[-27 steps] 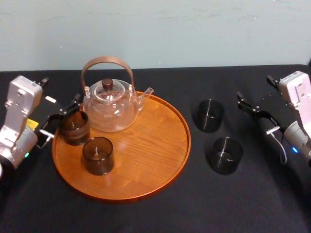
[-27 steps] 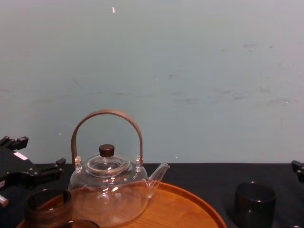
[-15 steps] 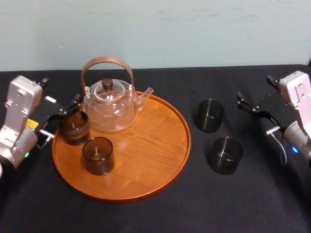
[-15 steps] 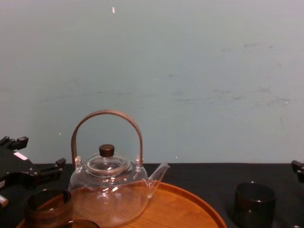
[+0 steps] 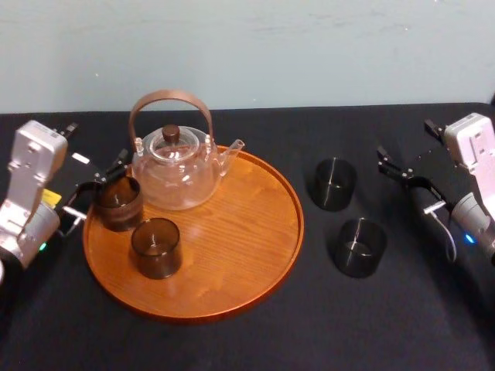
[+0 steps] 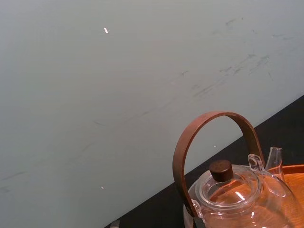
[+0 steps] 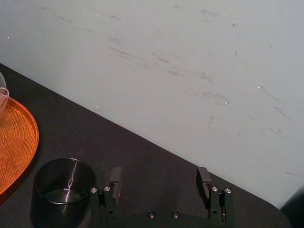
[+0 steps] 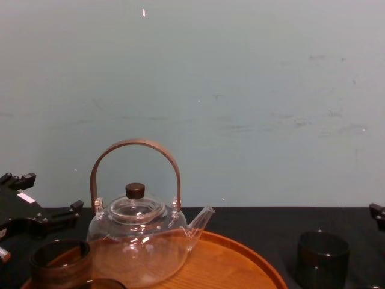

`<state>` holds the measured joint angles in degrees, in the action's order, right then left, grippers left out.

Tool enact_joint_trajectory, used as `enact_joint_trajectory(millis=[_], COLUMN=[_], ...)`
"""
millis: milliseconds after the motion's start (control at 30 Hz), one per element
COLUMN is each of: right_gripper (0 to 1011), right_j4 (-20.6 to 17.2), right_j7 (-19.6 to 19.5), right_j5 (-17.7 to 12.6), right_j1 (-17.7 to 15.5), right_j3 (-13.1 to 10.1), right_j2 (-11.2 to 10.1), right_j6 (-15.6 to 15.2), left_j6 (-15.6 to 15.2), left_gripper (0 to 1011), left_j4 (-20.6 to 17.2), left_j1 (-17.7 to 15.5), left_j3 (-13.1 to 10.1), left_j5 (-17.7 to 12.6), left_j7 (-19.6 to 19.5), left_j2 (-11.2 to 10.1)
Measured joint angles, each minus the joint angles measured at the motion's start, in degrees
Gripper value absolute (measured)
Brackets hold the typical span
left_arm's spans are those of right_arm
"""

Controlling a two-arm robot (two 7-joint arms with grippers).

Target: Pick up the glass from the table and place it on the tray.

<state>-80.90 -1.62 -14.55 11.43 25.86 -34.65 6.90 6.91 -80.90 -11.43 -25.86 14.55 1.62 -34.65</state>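
- Right now the glass stands upright on the black surface. It is off the tray, to the right of the rim and apart from it.
- Nearer the robot a second dark tumbler also stands upright on the surface. It is close to the glass but does not touch it.
- Further right of both, the right hand points toward the back wall, with its fingers spread wide and nothing between them.
- From the right wrist view, the glass sits just outside one finger rather than in the gap. I cannot tell whether the two touch.
- On the tray, a clear teapot with an arched brown handle and a dark knob on its lid stands at the far left part, its spout toward the right.
- Beside the teapot, at the tray's left rim, stands a banded tumbler. A plain dark tumbler stands a little nearer the robot, apart from both.
- At the tray's left edge the left hand has its fingers apart. In the head view the banded tumbler lies beside them, but I cannot tell whether they touch it.
- From the chest view, the glass stands well to the right of the teapot, with bare surface between it and the tray's rim.
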Motion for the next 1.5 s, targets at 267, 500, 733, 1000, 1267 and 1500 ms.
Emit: enact_joint_trajectory(millis=[267,500,733,1000,1267,1500], right_gripper=[1002,1002,1002,1002,1002,1002], right_j4=[0.00,0.00,0.00,0.00,0.00,-0.20], right_j7=[0.00,0.00,0.00,0.00,0.05,1.42], right_j5=[0.00,0.00,0.00,0.00,0.00,-0.03], right_j1=[0.00,0.00,0.00,0.00,0.00,-0.50], right_j3=[0.00,0.00,0.00,0.00,-0.06,-1.25], right_j2=[0.00,0.00,0.00,0.00,0.04,0.63], right_j6=[0.00,0.00,0.00,0.00,0.00,0.02], left_j6=[0.00,0.00,0.00,0.00,0.00,0.00], left_gripper=[1001,1001,1001,1001,1001,1001], left_j4=[0.00,0.00,0.00,0.00,0.00,0.00], left_j1=[0.00,0.00,0.00,0.00,0.00,0.00], left_j3=[0.00,0.00,0.00,0.00,0.00,0.00], left_j5=[0.00,0.00,0.00,0.00,0.00,0.00], left_j7=[0.00,0.00,0.00,0.00,0.00,0.00], left_j2=[0.00,0.01,0.00,0.00,0.00,0.00])
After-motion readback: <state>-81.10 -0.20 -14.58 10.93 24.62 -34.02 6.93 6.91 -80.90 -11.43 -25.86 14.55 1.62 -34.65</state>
